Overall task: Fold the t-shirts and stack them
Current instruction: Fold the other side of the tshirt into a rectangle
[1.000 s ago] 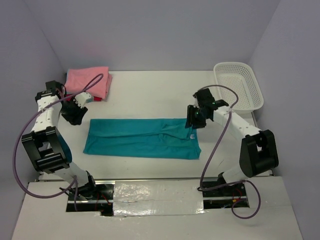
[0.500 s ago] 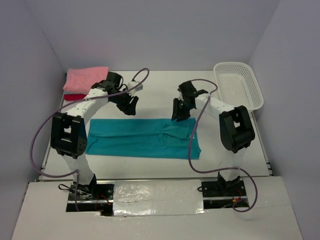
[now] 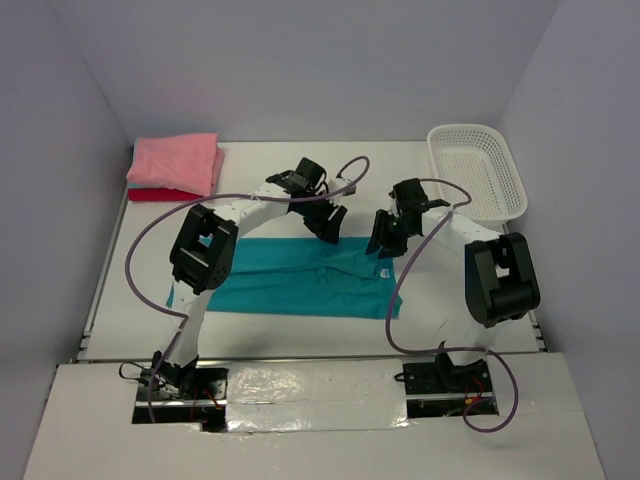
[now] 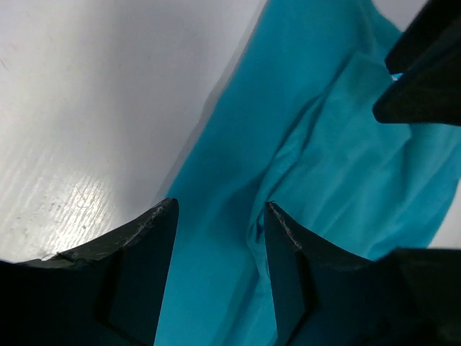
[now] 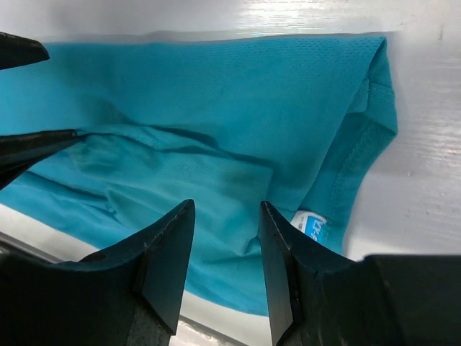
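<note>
My left claw and right claw hang half-parted, holding nothing, so I want each to pinch the edge of the teal-blue shirt directly beneath it, evenly.

You get only thin edge of red shirt under pink shirt; rest hidden. Left arm covers part of teal-blue shirt for you. Neck label print too small to read. Both wrist views crop that shirt at frame edges.
</note>
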Tool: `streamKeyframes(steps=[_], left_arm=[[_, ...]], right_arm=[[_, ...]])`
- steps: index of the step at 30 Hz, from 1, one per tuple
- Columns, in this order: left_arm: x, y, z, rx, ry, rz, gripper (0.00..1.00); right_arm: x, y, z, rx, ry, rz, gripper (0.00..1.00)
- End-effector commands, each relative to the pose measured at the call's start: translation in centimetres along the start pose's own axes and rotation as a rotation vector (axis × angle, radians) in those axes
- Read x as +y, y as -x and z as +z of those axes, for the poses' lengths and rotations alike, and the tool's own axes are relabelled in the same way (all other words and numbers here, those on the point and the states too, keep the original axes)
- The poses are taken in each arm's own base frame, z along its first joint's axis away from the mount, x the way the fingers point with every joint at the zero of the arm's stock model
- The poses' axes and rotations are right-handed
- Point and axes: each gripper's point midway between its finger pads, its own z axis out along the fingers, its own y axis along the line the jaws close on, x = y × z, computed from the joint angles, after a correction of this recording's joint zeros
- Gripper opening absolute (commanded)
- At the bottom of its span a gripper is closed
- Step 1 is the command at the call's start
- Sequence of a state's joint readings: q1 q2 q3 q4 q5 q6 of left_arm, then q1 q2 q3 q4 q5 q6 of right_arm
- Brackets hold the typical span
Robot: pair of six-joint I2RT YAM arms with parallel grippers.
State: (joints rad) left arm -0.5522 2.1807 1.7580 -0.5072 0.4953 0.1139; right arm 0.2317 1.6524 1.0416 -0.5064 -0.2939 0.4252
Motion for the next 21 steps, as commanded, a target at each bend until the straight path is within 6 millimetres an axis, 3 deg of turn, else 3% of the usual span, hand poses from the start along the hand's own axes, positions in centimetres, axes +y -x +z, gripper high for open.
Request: streamKeyframes(steps=[1,8,17,21], left_arm=[[0.6,1.3,0.1,-0.012,0.038,-0.015,0.62],[-0.2,-0.7,-0.3,0.035,0.008,0.005,0.60],[-3.6,2.0,-3.4,-0.075,-0.086,0.053,0.63],[-3.8,1.3,-3.0,-0.045,-0.109,0.033,0.62]], right_arm=[[0.5,1.1,0.9,-0.013,0.029,-0.028,0.49],[0.4,1.4,1.6,0.006,0.023,-0.034,0.52],[0.0,0.8,2.2,0.019,0.021,-0.028,0.51],[-0.1,0.9,2.2,0.018,0.022,-0.027,0.51]])
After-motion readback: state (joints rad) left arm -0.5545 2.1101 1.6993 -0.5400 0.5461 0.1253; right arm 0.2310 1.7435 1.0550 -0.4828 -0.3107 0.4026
